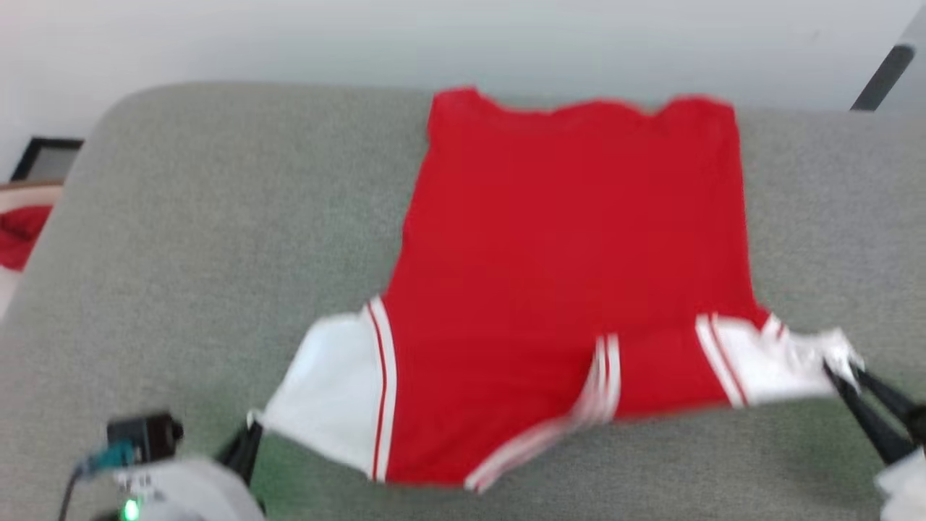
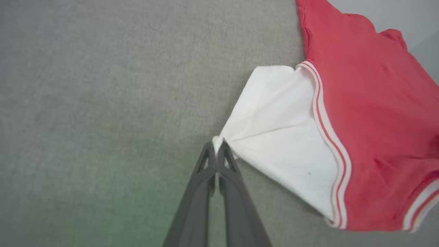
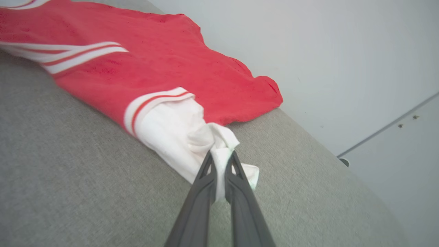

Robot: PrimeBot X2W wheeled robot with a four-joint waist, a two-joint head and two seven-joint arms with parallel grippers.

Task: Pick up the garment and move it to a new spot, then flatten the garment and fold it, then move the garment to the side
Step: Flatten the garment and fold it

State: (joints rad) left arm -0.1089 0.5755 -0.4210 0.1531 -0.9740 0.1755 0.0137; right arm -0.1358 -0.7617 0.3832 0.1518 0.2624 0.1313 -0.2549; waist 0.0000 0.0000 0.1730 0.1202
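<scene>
The garment (image 1: 564, 260), a red jersey with white short sleeves and red-white striped trim, lies spread on the grey padded table (image 1: 188, 239), plain red side up, hem toward the far edge. My left gripper (image 1: 253, 428) is shut on the tip of the white sleeve at the lower left; in the left wrist view the gripper (image 2: 217, 144) pinches that sleeve (image 2: 277, 130) taut. My right gripper (image 1: 843, 373) at the lower right is shut on the other white sleeve, which bunches between the gripper's (image 3: 221, 156) fingers. The garment (image 3: 154, 65) stretches between both grips.
The table's far edge runs beside a pale wall (image 1: 463, 36). Off its left side sit a dark frame (image 1: 43, 155) and something red (image 1: 22, 235). Bare grey surface lies left of the garment and along the near edge.
</scene>
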